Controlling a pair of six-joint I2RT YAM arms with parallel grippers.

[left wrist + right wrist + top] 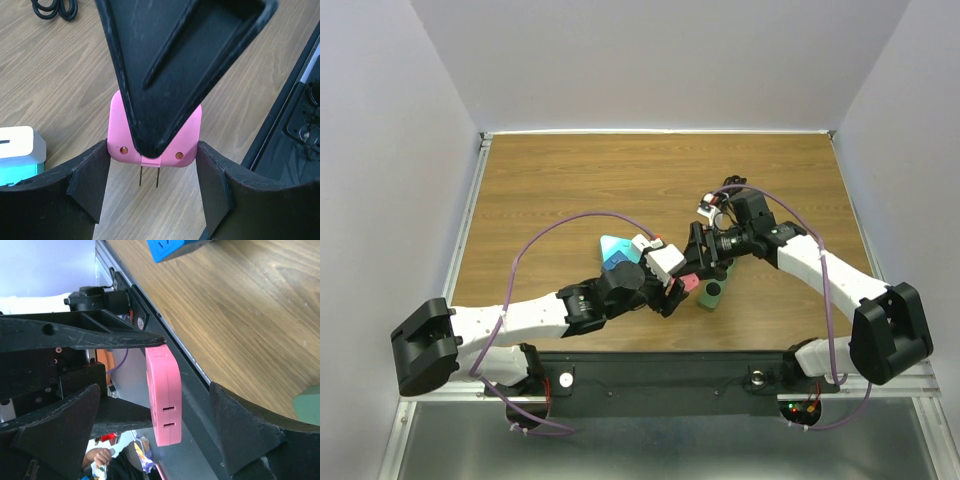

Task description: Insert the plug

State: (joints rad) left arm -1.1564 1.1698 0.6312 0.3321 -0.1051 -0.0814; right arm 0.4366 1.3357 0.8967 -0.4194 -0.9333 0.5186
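The pink plug (688, 284) hangs well above the wooden table near its front edge, between the two arms. My left gripper (672, 290) is shut on it. In the left wrist view the plug (120, 140) sits pinched by its side edges in the left gripper (152, 150), with its two metal prongs (150, 176) pointing back toward the camera. My right gripper (698, 262) is open and straddles the plug from the other side. In the right wrist view the plug (162, 395) shows edge-on with two slots, and there is a gap to each finger of the right gripper (155, 386).
A teal and white box (613, 250) lies left of the grippers, also seen as the box (17, 150) in the left wrist view. A green object (710, 293) rests just right of the plug. A black cable coil (50, 7) lies farther back. The black front rail (670, 370) runs close below.
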